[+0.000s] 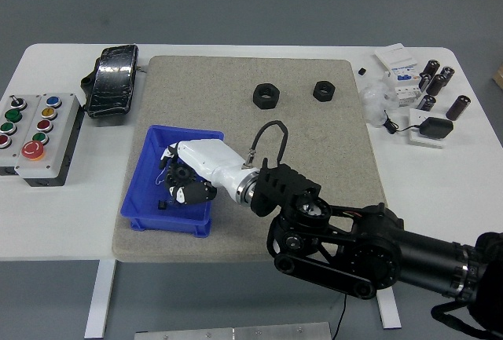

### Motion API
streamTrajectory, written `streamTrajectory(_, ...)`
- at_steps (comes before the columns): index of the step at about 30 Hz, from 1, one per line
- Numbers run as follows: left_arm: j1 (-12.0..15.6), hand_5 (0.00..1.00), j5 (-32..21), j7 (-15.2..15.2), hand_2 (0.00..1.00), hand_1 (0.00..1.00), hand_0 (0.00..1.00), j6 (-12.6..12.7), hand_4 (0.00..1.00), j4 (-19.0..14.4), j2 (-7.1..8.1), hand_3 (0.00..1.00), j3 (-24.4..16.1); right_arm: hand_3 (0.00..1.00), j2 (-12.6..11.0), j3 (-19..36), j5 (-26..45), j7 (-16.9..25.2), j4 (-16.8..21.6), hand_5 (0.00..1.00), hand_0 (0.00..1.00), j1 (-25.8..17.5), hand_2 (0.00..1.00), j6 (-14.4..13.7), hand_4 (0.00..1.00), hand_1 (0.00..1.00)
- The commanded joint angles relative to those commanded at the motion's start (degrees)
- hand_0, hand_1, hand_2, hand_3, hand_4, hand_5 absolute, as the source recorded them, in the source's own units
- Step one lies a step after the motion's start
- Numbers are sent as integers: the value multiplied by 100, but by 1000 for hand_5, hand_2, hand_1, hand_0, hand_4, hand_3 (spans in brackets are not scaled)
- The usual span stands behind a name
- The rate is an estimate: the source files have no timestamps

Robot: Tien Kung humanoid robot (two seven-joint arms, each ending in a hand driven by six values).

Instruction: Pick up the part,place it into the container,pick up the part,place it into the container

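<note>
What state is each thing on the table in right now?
Right hand: inside the blue bin, fingers curled; whether it holds a part cannot be told.
Blue bin: open-topped, on the mat.
Larger black nut: lying flat on the mat, untouched.
Smaller black nut: lying flat on the mat, untouched.
Button boxes: at the table's left edge, untouched.

A button box [38, 137] sits far left, beside what looks like a black pedal [112, 81].

Bright, even light — soft shadows
</note>
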Motion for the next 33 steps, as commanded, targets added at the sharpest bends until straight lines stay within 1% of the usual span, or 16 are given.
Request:
streamTrajectory(1, 2, 447, 1, 3, 558, 599, 656, -1, 652, 0, -2, 622, -2, 772, 3, 3, -58, -67, 16, 260, 742, 9, 831, 129, 637, 793)
streamTrajectory(2, 4, 448, 2, 7, 558, 599, 655, -1, 653, 0, -4, 622, -4, 834, 5, 7, -104, -112, 33, 255, 770, 16, 852, 248, 731, 820)
streamTrajectory(5, 8, 448, 13, 14, 558, 599, 655, -4, 653, 0, -9, 622, -13, 834, 6, 11, -200, -160, 78, 255, 770, 29, 852, 423, 731, 820)
streamTrajectory(7, 8, 448, 10, 16, 558, 599, 655, -5, 653, 0, -11, 622, -10, 834, 8, 15, -204, -117, 94, 255, 770, 24, 852, 398, 731, 820)
streamTrajectory(8, 7, 448, 8, 16, 558, 599, 655, -6, 653, 0, -11, 622, -8, 825, 8, 19, -196, -80, 95, 277, 750, 18, 836, 357, 762, 805)
streamTrajectory(11, 6, 448, 7, 12, 558, 599, 655, -8, 653, 0, -10, 622, -6, 825, 0, 58, -110, 88, 97, 277, 750, -36, 836, 137, 762, 805)
streamTrajectory(13, 4, 448, 15, 8, 558, 599, 655, -10, 653, 0, -8, 622, -9, 825, -47, 176, -50, 216, 141, 277, 750, -140, 836, -95, 762, 805)
streamTrajectory(14, 4, 449, 12, 6, 558, 599, 655, -11, 653, 0, -8, 622, -6, 756, -91, 269, -37, 256, 179, 281, 647, -213, 782, -216, 740, 733)
streamTrajectory(16, 7, 449, 15, 2, 558, 599, 655, -10, 653, 0, -10, 622, -10, 756, -224, 496, -126, 228, 263, 281, 647, -395, 782, -433, 740, 733)
streamTrajectory(18, 15, 449, 21, 2, 558, 599, 655, -6, 653, 0, -14, 622, -19, 756, -406, 757, -369, 36, 327, 281, 647, -594, 782, -507, 740, 733)
streamTrajectory(19, 21, 449, 30, 4, 558, 599, 655, -4, 653, 0, -17, 622, -28, 756, -500, 889, -500, -85, 346, 281, 647, -679, 782, -460, 740, 733)
streamTrajectory(20, 26, 447, 39, 7, 558, 599, 656, -2, 652, 0, -19, 621, -38, 764, -588, 1018, -636, -213, 359, 288, 576, -751, 782, -378, 729, 711)
streamTrajectory(25, 34, 447, 79, 9, 558, 599, 656, 9, 652, 0, -19, 621, -79, 764, -910, 1432, -1207, -853, 351, 288, 576, -1017, 782, 218, 729, 711)
streamTrajectory(26, 31, 443, 75, 4, 558, 599, 655, 11, 651, 0, -18, 621, -76, 765, -936, 1448, -1250, -946, 333, 291, 542, -1054, 786, 312, 729, 705)
streamTrajectory(30, 10, 443, 32, -24, 558, 599, 655, 12, 651, 0, -8, 621, -37, 765, -987, 1443, -1238, -1013, 232, 291, 542, -1239, 786, 776, 729, 705)
streamTrajectory(33, 5, 442, 28, -34, 558, 599, 655, 10, 651, 0, -5, 620, -28, 766, -983, 1400, -1198, -1013, 177, 304, 516, -1308, 780, 924, 728, 696)
